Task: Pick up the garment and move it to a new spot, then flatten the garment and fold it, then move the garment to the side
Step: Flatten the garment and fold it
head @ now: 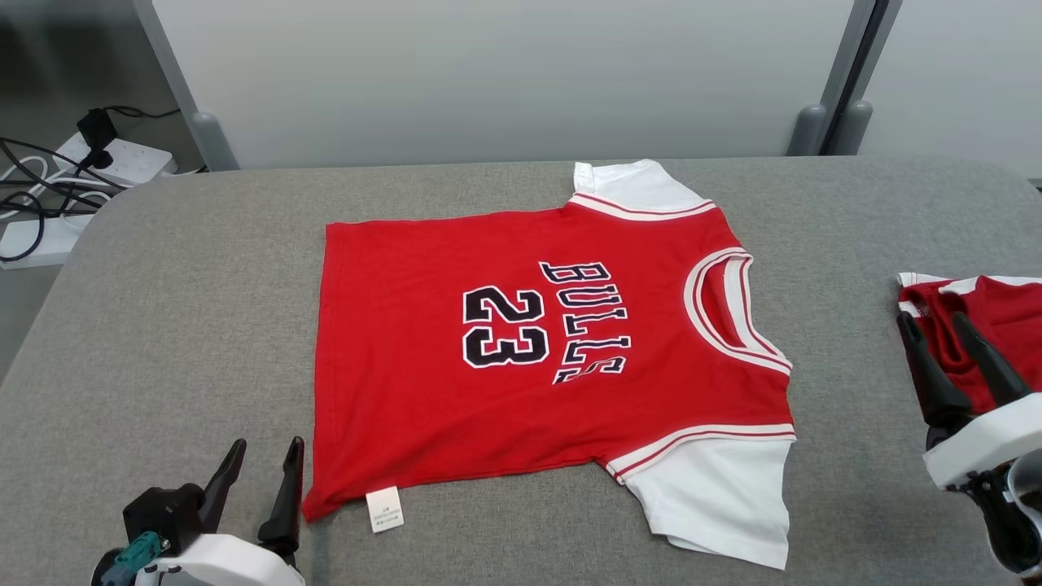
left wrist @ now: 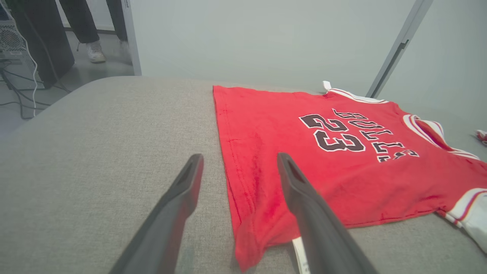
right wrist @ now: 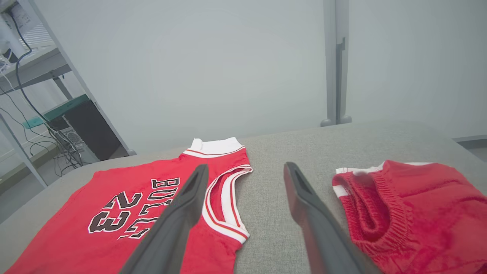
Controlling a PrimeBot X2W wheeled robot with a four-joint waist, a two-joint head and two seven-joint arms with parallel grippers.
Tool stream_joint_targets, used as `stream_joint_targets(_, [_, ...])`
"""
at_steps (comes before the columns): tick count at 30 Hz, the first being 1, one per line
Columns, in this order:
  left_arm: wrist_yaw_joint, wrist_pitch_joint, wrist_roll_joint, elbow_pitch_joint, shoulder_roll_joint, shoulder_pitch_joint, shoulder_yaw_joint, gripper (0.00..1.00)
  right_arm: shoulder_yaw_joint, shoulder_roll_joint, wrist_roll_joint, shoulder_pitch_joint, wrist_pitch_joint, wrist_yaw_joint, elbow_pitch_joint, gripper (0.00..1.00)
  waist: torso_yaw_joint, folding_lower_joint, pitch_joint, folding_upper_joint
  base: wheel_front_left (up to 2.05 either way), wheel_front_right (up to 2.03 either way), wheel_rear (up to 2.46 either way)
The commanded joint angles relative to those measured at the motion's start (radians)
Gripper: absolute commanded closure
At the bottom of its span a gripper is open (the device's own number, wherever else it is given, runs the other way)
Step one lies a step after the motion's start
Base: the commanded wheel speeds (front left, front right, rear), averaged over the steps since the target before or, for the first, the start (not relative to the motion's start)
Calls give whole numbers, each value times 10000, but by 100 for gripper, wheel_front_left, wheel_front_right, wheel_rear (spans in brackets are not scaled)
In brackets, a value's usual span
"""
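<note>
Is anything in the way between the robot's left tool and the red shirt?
No, nothing visible is. The open left tool is right by the red shirt's bottom edge, with just bare grey table there.

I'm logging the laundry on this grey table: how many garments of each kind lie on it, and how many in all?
Red jersey, white sleeves, spread flat: 1
Red ribbed-waist garment, probably shorts, bunched up: 1
Total: 2
</note>
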Motion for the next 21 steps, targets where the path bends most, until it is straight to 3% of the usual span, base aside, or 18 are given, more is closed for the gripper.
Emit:
stream_joint_targets(1, [85,-61,318,-440,21,-70,607,0,-472,74,-741,328,-141,44,-365,0,-10,0,-51,-1,0,0,0])
stream_joint_targets(9, [42,-61,1517,-1239,-772,473,1713,0,-2394,1394,-3636,1691,-144,44,-1474,0,69,0,-310,-1,0,0,0])
stream_joint_targets(21, [57,-61,2270,-1462,-1198,1151,2193,0,-2974,2348,-5013,3014,-144,44,-2033,0,115,0,-668,-1,0,0,0])
